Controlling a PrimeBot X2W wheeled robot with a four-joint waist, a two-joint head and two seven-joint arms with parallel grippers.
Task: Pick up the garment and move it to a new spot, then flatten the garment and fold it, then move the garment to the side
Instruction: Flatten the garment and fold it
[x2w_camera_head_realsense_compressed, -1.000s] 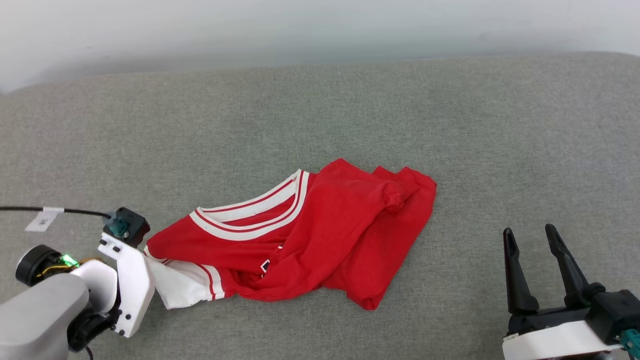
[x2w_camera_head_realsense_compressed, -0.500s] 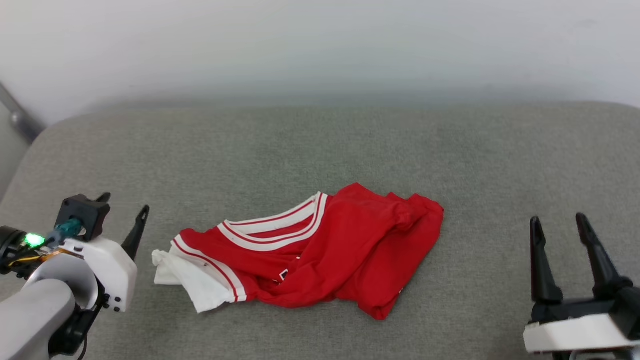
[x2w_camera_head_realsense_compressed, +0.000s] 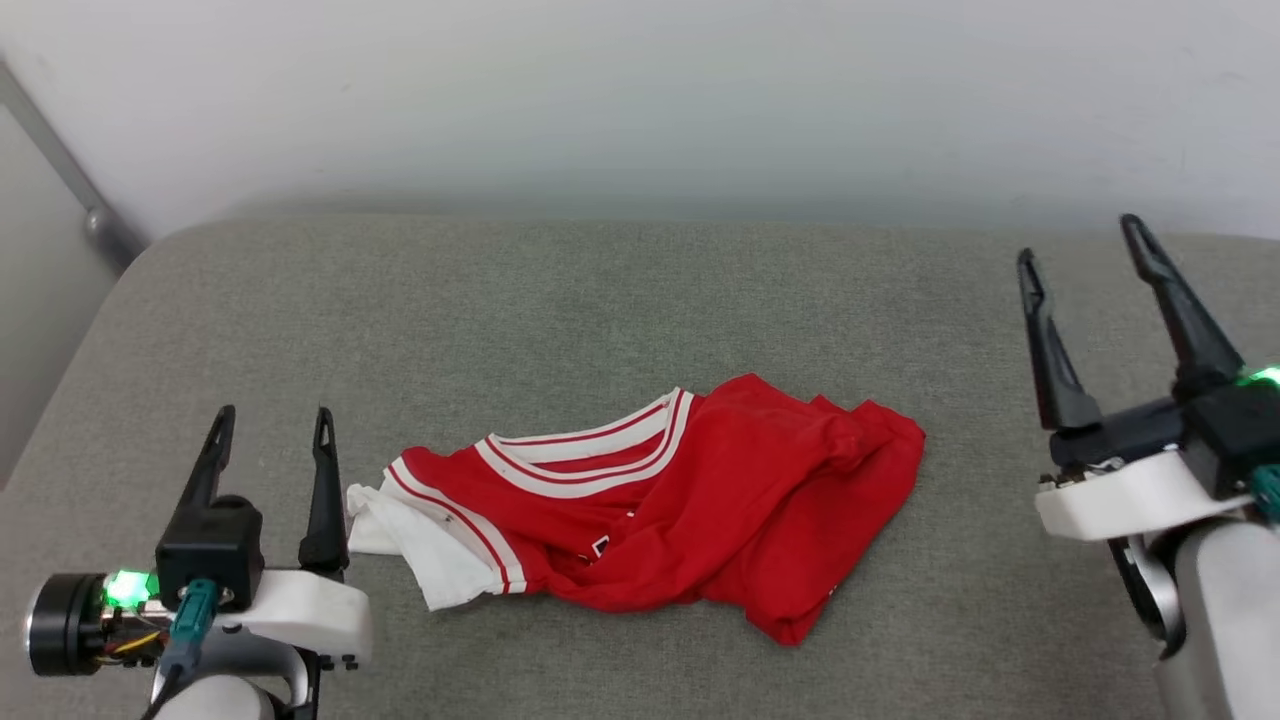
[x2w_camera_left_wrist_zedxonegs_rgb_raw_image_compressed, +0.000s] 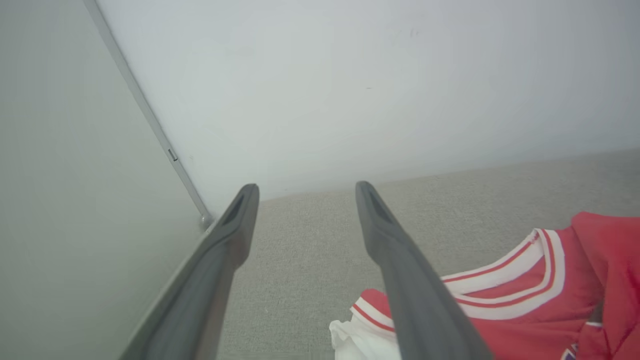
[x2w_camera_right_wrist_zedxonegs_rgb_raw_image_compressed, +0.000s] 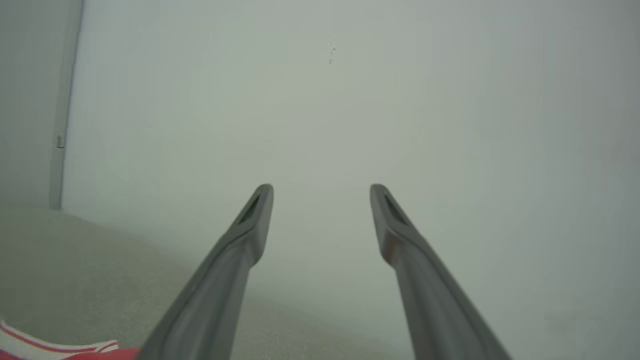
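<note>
The garment (x2w_camera_head_realsense_compressed: 690, 520), a red T-shirt with white striped trim and a white sleeve, lies crumpled on the grey cushioned surface (x2w_camera_head_realsense_compressed: 600, 310). My left gripper (x2w_camera_head_realsense_compressed: 272, 425) stands open just left of the white sleeve, with nothing between its fingers. In the left wrist view the left gripper (x2w_camera_left_wrist_zedxonegs_rgb_raw_image_compressed: 306, 191) points toward the wall, and the garment (x2w_camera_left_wrist_zedxonegs_rgb_raw_image_compressed: 525, 305) lies at the lower right. My right gripper (x2w_camera_head_realsense_compressed: 1080, 245) is open and raised at the far right, well apart from the shirt. A strip of the garment (x2w_camera_right_wrist_zedxonegs_rgb_raw_image_compressed: 60, 347) shows at the right wrist view's lower left, below the right gripper (x2w_camera_right_wrist_zedxonegs_rgb_raw_image_compressed: 322, 192).
A pale wall (x2w_camera_head_realsense_compressed: 640, 100) runs along the back of the grey surface. A grey panel with a metal edge strip (x2w_camera_head_realsense_compressed: 60, 160) borders the left side. Bare grey surface lies all around the shirt.
My left gripper has let go of the white sleeve, opened and turned its fingers upward beside it. My right gripper has risen. The head camera has tilted up, showing more wall.
</note>
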